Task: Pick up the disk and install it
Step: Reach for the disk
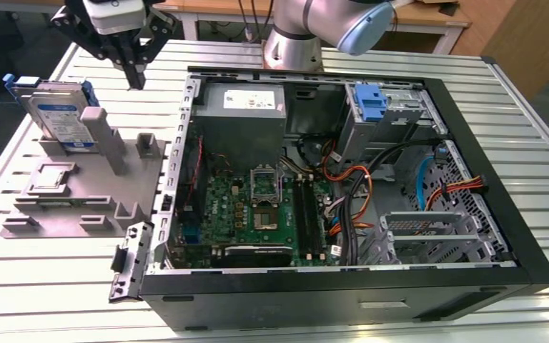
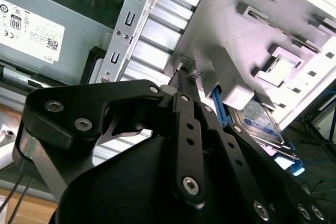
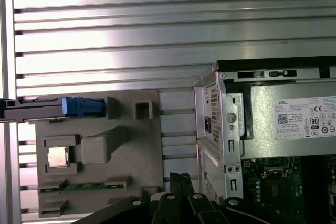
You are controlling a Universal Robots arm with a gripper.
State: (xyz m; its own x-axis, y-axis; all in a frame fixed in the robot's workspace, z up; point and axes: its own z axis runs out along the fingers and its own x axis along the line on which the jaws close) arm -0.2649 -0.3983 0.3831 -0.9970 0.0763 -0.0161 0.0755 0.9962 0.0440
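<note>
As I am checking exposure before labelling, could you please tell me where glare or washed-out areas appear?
First wrist view: strong glare bands on the slatted table. Second wrist view: the grey stand washes out to white along one edge, with the gripper dark before it. Exterior view: even light, only mild sheen.

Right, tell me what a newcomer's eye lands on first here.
The open computer case dominates the exterior view, its motherboard and cables bare. At the exterior view's left the disk stands upright in a grey stand, blue frame round its edges. Near it hangs the gripper, fingers shut, holding nothing.
</note>
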